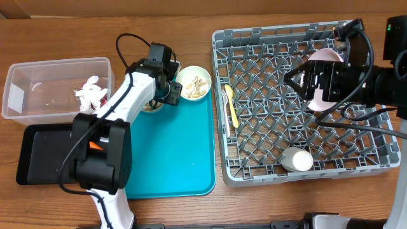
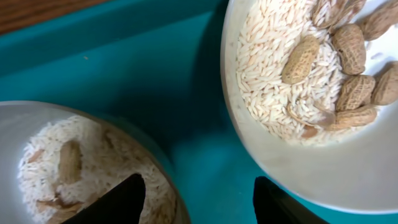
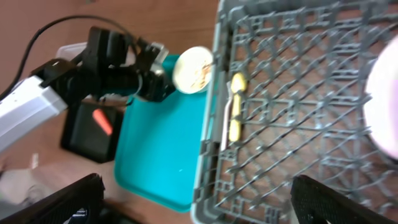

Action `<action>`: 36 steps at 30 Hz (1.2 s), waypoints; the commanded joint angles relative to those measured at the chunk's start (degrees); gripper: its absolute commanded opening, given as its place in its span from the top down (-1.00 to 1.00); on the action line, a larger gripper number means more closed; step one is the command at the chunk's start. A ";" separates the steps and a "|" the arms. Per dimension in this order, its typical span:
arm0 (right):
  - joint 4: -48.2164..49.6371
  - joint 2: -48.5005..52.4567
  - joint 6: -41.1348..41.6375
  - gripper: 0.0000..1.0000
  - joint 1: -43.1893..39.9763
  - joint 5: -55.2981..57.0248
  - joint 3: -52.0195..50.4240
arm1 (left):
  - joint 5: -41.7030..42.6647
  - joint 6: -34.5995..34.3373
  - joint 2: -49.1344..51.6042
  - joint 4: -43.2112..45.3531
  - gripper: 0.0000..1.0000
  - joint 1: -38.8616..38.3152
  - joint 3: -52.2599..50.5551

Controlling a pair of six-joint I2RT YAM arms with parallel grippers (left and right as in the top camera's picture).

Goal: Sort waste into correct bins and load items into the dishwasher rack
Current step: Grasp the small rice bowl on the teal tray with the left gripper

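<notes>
Two small white bowls sit on the teal tray (image 1: 184, 152), both holding rice and peanut scraps. My left gripper (image 1: 156, 99) (image 2: 199, 202) is open astride the rim of the nearer bowl (image 1: 151, 106) (image 2: 37, 124): one finger is inside over the rice and the other outside over the tray. The second bowl (image 1: 193, 83) (image 2: 323, 155) lies just to the right. My right gripper (image 1: 296, 79) (image 3: 205, 205) hangs open and empty over the dishwasher rack (image 1: 375, 137) (image 3: 292, 37), beside the upright pinkish plate (image 1: 325, 56) (image 3: 387, 93). Pale yellow cutlery (image 1: 231, 105) (image 3: 236, 109) lies in the rack's left side.
The clear tub (image 1: 25, 83) at the left holds crumpled white paper and a red wrapper (image 1: 91, 94). In front of it, the black tray (image 1: 38, 156) holds an orange carrot (image 1: 94, 145) (image 3: 102, 121). A white cup-like item (image 1: 297, 159) lies in the rack's near edge.
</notes>
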 commanded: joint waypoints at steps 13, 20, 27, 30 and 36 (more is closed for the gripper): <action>0.94 -0.11 0.04 -1.00 0.26 6.05 0.15 | -5.79 0.42 1.81 -1.27 0.17 0.33 0.63; 0.92 -0.11 0.04 -1.00 0.26 6.05 0.15 | -6.03 -0.70 1.86 0.15 0.32 0.33 0.61; 0.94 -0.11 0.04 -1.00 0.26 6.08 0.15 | -6.05 -0.87 1.90 0.55 0.75 0.44 0.59; 0.92 -0.11 0.04 -1.00 0.26 6.05 0.15 | -5.49 -3.34 1.90 0.81 0.79 0.98 0.22; 0.94 -0.11 0.04 -1.00 0.26 6.05 0.15 | -2.60 -4.37 1.77 -1.51 0.92 1.25 0.37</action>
